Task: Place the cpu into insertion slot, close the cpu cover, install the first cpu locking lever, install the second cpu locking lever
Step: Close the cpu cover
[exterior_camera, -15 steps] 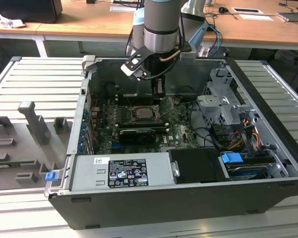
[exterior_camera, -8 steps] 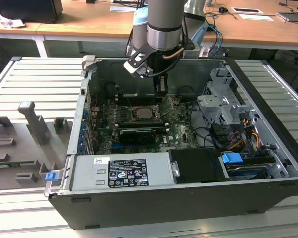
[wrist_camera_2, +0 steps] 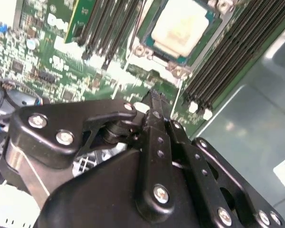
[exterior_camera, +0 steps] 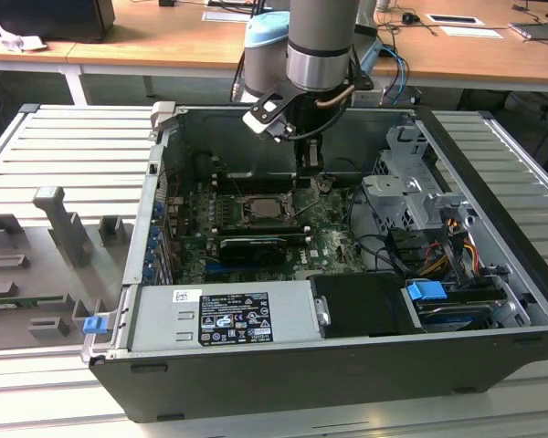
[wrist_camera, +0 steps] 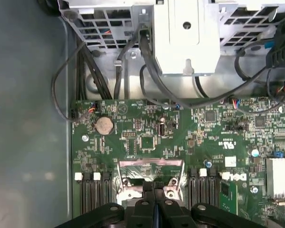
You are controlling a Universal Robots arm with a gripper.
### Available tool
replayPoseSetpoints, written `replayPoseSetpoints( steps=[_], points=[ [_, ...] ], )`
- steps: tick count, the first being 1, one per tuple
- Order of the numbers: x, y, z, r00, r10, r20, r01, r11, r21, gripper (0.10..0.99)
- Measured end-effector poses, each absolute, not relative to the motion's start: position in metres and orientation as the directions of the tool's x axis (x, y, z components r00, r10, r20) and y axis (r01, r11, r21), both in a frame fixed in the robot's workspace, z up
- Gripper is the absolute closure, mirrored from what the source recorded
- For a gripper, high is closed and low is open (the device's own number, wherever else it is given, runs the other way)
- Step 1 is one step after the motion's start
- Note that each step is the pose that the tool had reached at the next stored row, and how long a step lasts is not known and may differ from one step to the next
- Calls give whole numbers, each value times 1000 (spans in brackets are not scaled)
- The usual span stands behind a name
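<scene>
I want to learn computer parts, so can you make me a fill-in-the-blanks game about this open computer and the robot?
1. The small pale silver square cpu sits on a circuit board coloured ____.
2. The long memory slots flanking the cpu are coloured ____.
3. The black gripper has its fingers pressed together, so it is ____, not open.
Missing words: green, black, shut.

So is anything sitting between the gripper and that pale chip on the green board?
The socket's metal hinge end and open cover frame do. In the second wrist view the gripper hangs just off one edge of the cpu, whose pale face lies open; the memory slots flank it, not between.
</scene>
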State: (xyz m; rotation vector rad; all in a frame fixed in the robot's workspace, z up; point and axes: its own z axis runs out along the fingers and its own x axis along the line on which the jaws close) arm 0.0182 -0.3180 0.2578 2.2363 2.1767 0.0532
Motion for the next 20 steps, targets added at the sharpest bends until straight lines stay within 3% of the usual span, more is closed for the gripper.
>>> replayPoseSetpoints(
  steps=[20],
  points=[
    [61,-315,257,-3,1000,10,1000,3,26,980]
  ],
)
